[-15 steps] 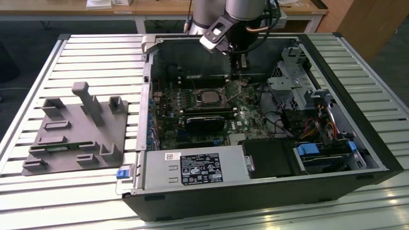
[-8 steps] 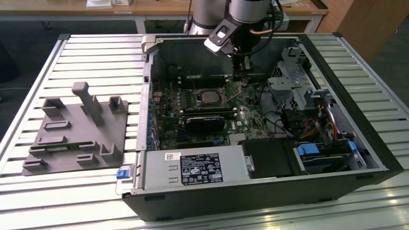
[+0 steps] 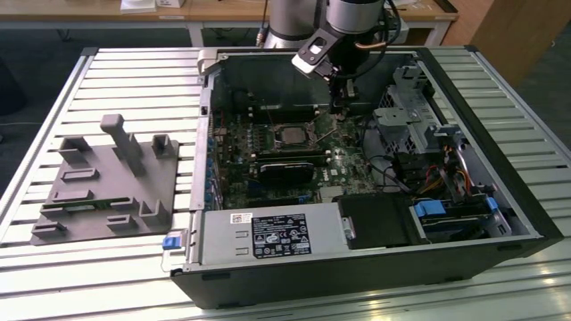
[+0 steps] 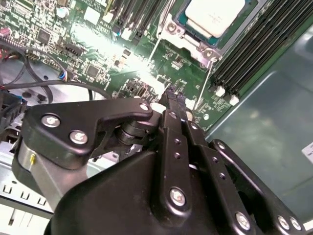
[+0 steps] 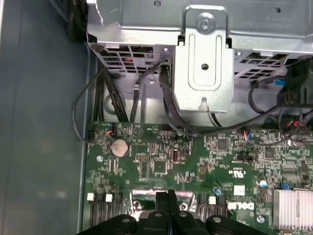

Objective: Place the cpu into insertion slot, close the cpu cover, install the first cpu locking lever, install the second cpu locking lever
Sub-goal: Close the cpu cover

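Where the gripper (image 3: 341, 115) stands: just beside the insertion slot (image 3: 277, 138), above the motherboard (image 3: 344, 160).
Fingers (image 4: 174, 128): pressed together, nothing visible between them.
Location of cpu (image 4: 214, 15): seated within the insertion slot.
Position of cpu cover (image 4: 171, 30): flat around the cpu.

Black jaws near the insertion slot (image 3: 292, 136)

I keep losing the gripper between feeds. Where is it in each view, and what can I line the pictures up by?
Exterior view: the gripper hangs inside the case, its tip just to the exterior view's right of the cpu.
Second wrist view: the gripper reaches from the foreground over the board, close to the cpu.
First wrist view: the gripper, shut, sits in the foreground over the board.
Shared landmark: the green motherboard.
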Robot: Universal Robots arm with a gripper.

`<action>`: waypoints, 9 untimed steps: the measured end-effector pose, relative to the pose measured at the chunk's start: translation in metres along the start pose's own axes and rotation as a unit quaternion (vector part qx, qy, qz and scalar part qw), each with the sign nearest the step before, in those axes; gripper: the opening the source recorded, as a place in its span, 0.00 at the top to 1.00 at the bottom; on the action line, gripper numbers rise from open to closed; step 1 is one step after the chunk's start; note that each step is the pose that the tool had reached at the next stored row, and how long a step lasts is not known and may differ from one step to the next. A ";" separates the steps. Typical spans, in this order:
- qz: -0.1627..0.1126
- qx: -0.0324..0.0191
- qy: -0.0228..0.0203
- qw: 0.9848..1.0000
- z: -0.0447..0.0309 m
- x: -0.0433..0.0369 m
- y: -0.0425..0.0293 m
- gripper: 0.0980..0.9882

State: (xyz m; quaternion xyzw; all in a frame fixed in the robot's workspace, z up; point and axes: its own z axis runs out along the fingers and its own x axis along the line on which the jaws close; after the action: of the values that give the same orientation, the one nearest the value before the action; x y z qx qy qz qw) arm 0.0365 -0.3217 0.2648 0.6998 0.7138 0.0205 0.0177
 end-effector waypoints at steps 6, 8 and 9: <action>0.002 0.001 -0.002 1.000 0.0040 0.0025 0.0071 0.99; 0.003 0.001 -0.003 1.000 0.0049 0.0028 0.0102 0.99; 0.003 0.001 -0.004 1.000 0.0053 0.0028 0.0116 0.99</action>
State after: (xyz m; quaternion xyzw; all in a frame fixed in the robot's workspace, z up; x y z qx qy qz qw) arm 0.0484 -0.3187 0.2602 0.7022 0.7115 0.0167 0.0196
